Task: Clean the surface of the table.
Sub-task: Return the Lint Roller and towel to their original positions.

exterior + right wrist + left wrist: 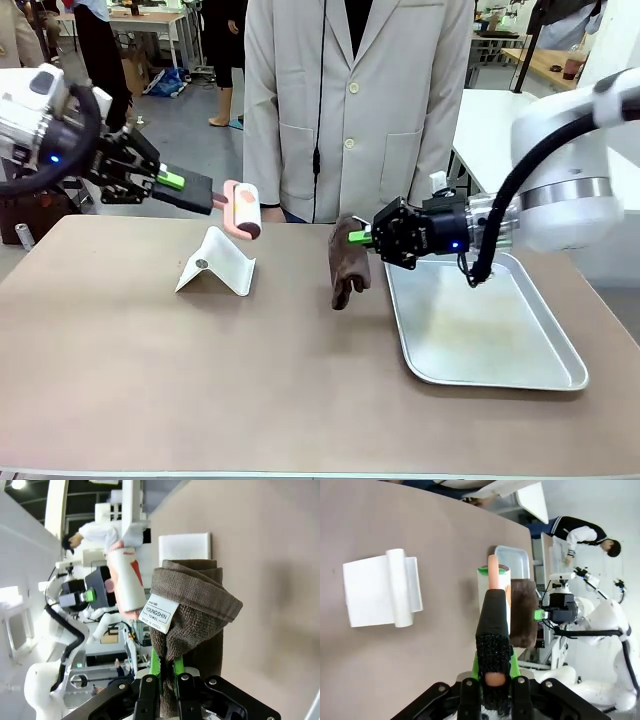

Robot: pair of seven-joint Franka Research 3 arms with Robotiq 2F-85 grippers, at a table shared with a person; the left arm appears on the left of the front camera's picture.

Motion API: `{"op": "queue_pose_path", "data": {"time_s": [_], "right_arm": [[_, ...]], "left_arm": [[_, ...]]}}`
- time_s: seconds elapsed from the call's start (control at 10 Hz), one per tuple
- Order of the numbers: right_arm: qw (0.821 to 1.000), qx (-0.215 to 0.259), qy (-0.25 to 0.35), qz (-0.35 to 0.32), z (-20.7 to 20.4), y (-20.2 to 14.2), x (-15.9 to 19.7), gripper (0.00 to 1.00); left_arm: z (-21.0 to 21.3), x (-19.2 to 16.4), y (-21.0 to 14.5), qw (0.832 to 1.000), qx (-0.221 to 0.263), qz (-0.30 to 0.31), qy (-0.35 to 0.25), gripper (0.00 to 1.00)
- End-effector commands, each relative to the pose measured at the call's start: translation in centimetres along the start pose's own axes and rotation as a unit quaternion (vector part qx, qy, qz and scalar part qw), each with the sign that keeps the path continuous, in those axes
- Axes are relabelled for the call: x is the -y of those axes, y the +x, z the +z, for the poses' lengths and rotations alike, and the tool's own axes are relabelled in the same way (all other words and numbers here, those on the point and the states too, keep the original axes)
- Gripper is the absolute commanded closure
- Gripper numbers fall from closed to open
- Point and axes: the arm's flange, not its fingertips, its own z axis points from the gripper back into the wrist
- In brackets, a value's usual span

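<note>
Desk (200,380): large, taupe-brown top with thin pale edge, spanning the foreground of the front view; a person in a pale coat (355,100) stands at its far side

Left gripper (172,181): raised above the far left part of the desk, fingers clenched on the black handle of a lint roller (243,210); the roller's head is white with pink-orange ends and hangs in the air over the far edge, clear of the surface; from the left wrist view the black handle (493,630) runs straight out between the green pads

Right gripper (357,237): at mid-desk, just left of the tray, fingers clamped on a folded dark brown towel (349,268); the towel hangs down from the fingers, its lower end in the air, clear of the desk; a white label reading "YOUNGSHIN TOWEL" (161,613) shows in the right wrist view

White folded stand (217,263): tent-shaped, resting on the desk left of centre, below the roller head

Silver metal tray (560,335): lying flat on the right part of the desk, beneath the right arm
</note>
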Motion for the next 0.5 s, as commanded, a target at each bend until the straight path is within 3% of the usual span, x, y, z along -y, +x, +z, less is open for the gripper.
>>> {"op": "queue_pose_path", "data": {"time_s": [0.0,0.2,0.3,0.4], "right_arm": [[1.000,0.023,-0.014,0.009,-1.0,1.0,0.5,0.89],[0.999,0.023,-0.030,0.001,-1.1,1.2,1.9,0.89],[0.999,-0.013,-0.041,0.001,-0.4,1.4,2.1,0.89],[1.000,0.012,-0.022,-0.015,-0.5,0.9,1.9,0.89]], "left_arm": [[-1.4,-0.6,-0.1,0.999,-0.030,-0.017,0.017,0.78],[-2.0,-1.5,0.1,0.996,-0.082,0.012,0.019,0.78],[-2.3,-0.7,-0.4,0.999,-0.034,-0.005,0.017,0.78],[-2.3,-0.7,-0.4,0.999,-0.034,-0.005,0.017,0.78]]}}
